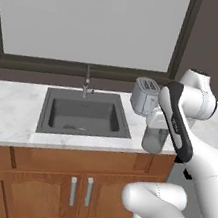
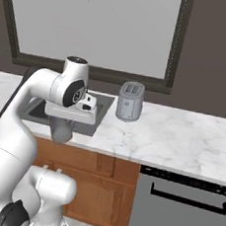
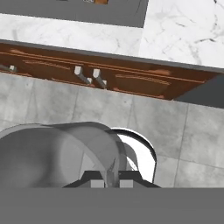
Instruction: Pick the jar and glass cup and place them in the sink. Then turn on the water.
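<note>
The fingertips of the gripper (image 3: 112, 183) are mostly cut off at the bottom of the hand view, and in both base views they are hidden behind the hand and the held tumbler. The jaws are seen nearly closed, pinching the thin wall of the glass cup (image 1: 154, 139), which is held just past the front edge of the counter (image 2: 181, 137), right of the sink (image 1: 86, 113) and above the wooden cabinet doors (image 1: 57, 185). Inside the dark basin something small lies near the front, but it is too faint to be identified; a brownish fragment is glimpsed at the top edge of the hand view. The slim faucet (image 1: 86, 80) is seen upright behind the basin. A silver toaster (image 2: 130, 102) stands on the marble just behind the arm, and a dishwasher front (image 2: 180, 212) is set below the counter further right. The cup is seen as a plain translucent grey cylinder, its curved rim large in the hand view.
</note>
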